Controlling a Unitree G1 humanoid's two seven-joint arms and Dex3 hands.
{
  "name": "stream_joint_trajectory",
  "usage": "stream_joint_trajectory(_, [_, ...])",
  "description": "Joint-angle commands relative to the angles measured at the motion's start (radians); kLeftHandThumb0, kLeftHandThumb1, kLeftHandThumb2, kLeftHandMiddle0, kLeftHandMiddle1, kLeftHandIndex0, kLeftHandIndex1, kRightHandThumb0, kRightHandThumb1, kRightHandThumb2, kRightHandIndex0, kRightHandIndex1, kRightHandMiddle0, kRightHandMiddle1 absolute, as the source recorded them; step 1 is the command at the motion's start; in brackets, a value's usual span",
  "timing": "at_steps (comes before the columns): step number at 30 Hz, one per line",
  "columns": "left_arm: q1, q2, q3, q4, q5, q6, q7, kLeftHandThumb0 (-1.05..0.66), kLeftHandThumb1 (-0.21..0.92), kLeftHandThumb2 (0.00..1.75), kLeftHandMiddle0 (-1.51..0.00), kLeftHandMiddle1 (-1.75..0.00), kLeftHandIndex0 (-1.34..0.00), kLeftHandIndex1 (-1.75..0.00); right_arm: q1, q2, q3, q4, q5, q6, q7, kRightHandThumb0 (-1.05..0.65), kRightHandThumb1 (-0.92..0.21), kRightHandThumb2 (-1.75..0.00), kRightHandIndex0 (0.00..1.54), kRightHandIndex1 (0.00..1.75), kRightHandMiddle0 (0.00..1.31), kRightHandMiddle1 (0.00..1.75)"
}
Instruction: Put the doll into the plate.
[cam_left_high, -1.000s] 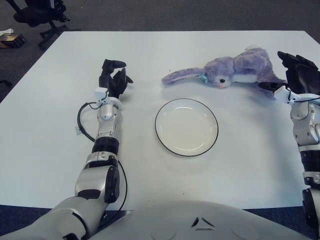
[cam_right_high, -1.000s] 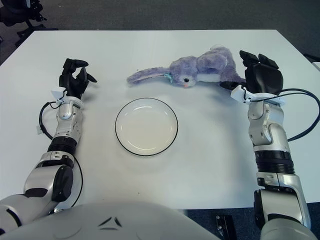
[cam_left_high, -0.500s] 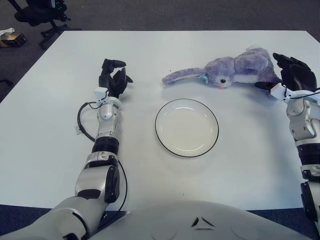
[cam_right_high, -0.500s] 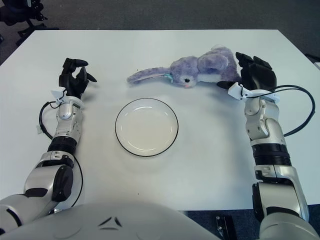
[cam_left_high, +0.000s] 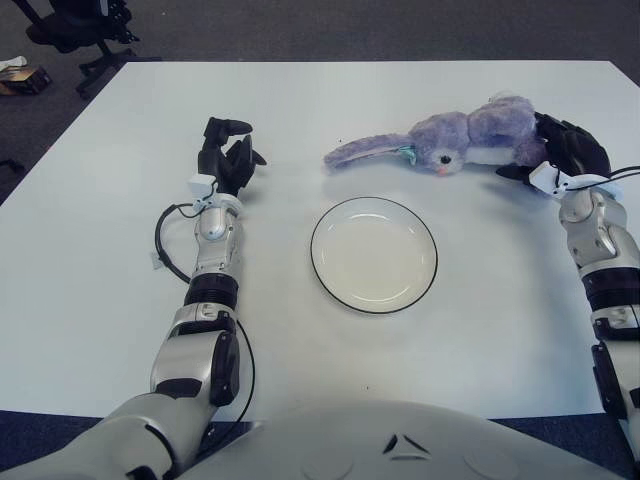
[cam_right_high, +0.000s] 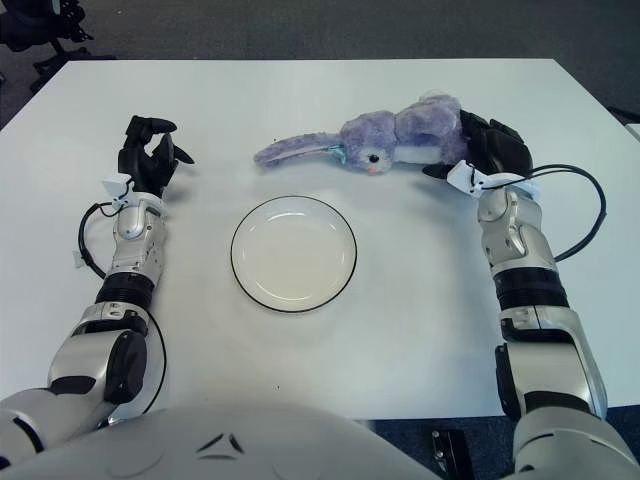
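Doll: purple plush rabbit (cam_right_high: 400, 133) lying on its side on the white tabletop (cam_right_high: 300, 90), toward the far right part, long ear stretched out to the left, just beyond the plate's far rim.
Plate: white with a dark rim (cam_right_high: 293, 253), bare, mid-tabletop, nearer the robot than the doll and apart from it.
Right hand: black hand (cam_right_high: 488, 150) at the doll's right end, touching its rump; fingers spread around the plush body, not closed on it; forearm runs straight back toward the near right edge, with a black cable looping beside it.
Left hand: black hand (cam_left_high: 226, 155) shows toward the left side of the tabletop, well left of the plate; fingers loosely curled upward, holding nothing.
Between doll and plate: only bare tabletop.
Floor: dark carpet, with an office chair base (cam_left_high: 85, 35) past the far left corner.
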Motion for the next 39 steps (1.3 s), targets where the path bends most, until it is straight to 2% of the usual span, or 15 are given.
stream_joint_trajectory(1, [0.076, -0.030, 0.001, 0.047, -0.006, -0.011, 0.004, -0.35, 0.92, 0.36, -0.78, -1.72, -0.37, -1.57, -0.033, 0.017, 0.033, 0.054, -0.012, 0.043, 0.018, -0.85, -0.92, -0.10, 0.17, 0.00, 0.33, 0.01])
stream_joint_trajectory(5, [0.076, -0.030, 0.001, 0.047, -0.007, -0.012, 0.004, -0.35, 0.92, 0.36, -0.78, -1.72, -0.37, -1.57, -0.072, 0.029, 0.060, 0.167, -0.010, 0.014, -0.027, -0.85, -0.92, -0.11, 0.17, 0.00, 0.32, 0.00])
stream_joint_trajectory(10, [0.076, -0.030, 0.002, 0.048, -0.007, -0.015, 0.003, -0.35, 0.92, 0.36, -0.77, -1.73, -0.37, -1.57, -0.094, 0.027, 0.079, 0.222, -0.003, -0.013, -0.054, -0.84, -0.92, -0.12, 0.18, 0.00, 0.32, 0.00])
stream_joint_trajectory(23, [0.076, -0.030, 0.002, 0.049, -0.007, -0.018, 0.003, -0.35, 0.92, 0.36, -0.77, -1.73, -0.37, -1.57, -0.123, 0.031, 0.104, 0.281, 0.013, -0.042, -0.075, -0.86, -0.92, -0.16, 0.19, 0.01, 0.32, 0.00])
stream_joint_trajectory(26, [0.076, -0.031, 0.002, 0.048, -0.007, -0.019, 0.003, -0.35, 0.92, 0.36, -0.76, -1.73, -0.37, -1.57, -0.127, 0.039, 0.108, 0.296, 0.014, -0.041, -0.088, -0.82, -0.92, -0.15, 0.31, 0.03, 0.42, 0.04])
stream_joint_trajectory(30, [0.077, -0.032, 0.001, 0.047, -0.006, -0.019, 0.005, -0.35, 0.92, 0.36, -0.76, -1.72, -0.37, -1.57, -0.144, 0.064, 0.126, 0.320, -0.015, 0.022, -0.146, -0.67, -0.92, -0.12, 0.51, 0.09, 0.61, 0.17])
stream_joint_trajectory(33, [0.077, -0.032, 0.001, 0.045, -0.005, -0.020, 0.006, -0.35, 0.92, 0.36, -0.76, -1.72, -0.37, -1.57, -0.154, 0.073, 0.140, 0.349, -0.023, 0.035, -0.183, -0.61, -0.92, -0.11, 0.63, 0.12, 0.59, 0.43])
stream_joint_trajectory(34, [0.078, -0.033, 0.000, 0.045, -0.004, -0.020, 0.006, -0.35, 0.92, 0.36, -0.76, -1.72, -0.37, -1.57, -0.158, 0.077, 0.145, 0.364, -0.026, 0.034, -0.200, -0.61, -0.92, -0.11, 0.61, 0.23, 0.58, 0.51])
stream_joint_trajectory(35, [0.078, -0.033, 0.000, 0.044, -0.004, -0.020, 0.006, -0.35, 0.92, 0.36, -0.76, -1.72, -0.37, -1.57, -0.162, 0.080, 0.149, 0.376, -0.027, 0.034, -0.213, -0.60, -0.92, -0.11, 0.53, 0.50, 0.55, 0.67])
stream_joint_trajectory(36, [0.078, -0.033, 0.000, 0.044, -0.003, -0.021, 0.007, -0.35, 0.92, 0.36, -0.76, -1.72, -0.37, -1.57, -0.164, 0.082, 0.152, 0.391, -0.027, 0.028, -0.230, -0.59, -0.92, -0.11, 0.50, 0.61, 0.53, 0.73])
stream_joint_trajectory(38, [0.078, -0.033, -0.001, 0.044, -0.002, -0.021, 0.008, -0.35, 0.92, 0.36, -0.76, -1.72, -0.37, -1.57, -0.168, 0.084, 0.155, 0.412, -0.024, 0.012, -0.254, -0.57, -0.92, -0.11, 0.36, 1.05, 0.46, 1.00])
stream_joint_trajectory(39, [0.078, -0.033, -0.001, 0.044, -0.002, -0.022, 0.008, -0.35, 0.92, 0.36, -0.76, -1.72, -0.37, -1.57, -0.170, 0.085, 0.158, 0.421, -0.022, 0.007, -0.262, -0.57, -0.92, -0.11, 0.34, 1.12, 0.45, 1.05])
